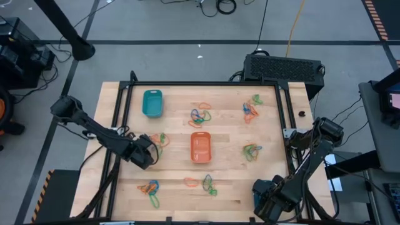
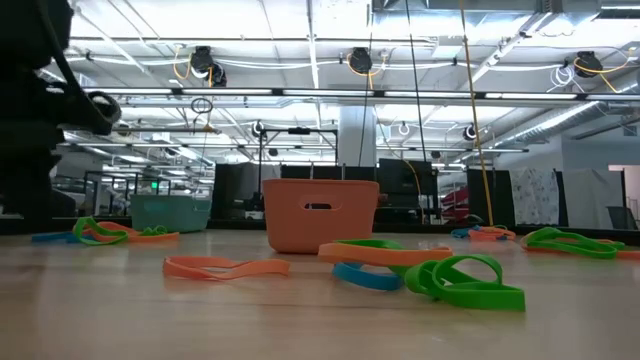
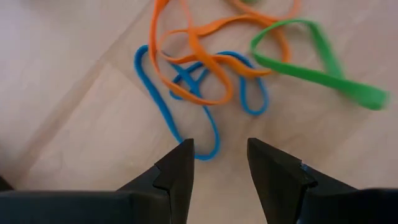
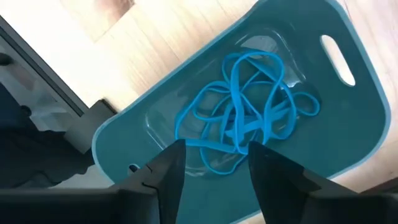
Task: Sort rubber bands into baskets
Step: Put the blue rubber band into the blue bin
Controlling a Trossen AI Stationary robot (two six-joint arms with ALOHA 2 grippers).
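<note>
Bare wooden desk (image 1: 231, 134) lies open between the shallow orange plastic basket (image 1: 200, 147) at centre and the tangle of coloured rubber bands (image 1: 252, 150) at three o'clock. The small teal plastic basket (image 1: 152, 103) blocks eleven o'clock; band clusters (image 1: 201, 114) crowd twelve.

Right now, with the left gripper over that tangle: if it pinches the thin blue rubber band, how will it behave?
Probably floppy: the thin blue rubber band lies limp in loose curves. It crosses an orange rubber band, so that may drag along. Likely very light; the open left gripper could nudge it before closing.
</note>
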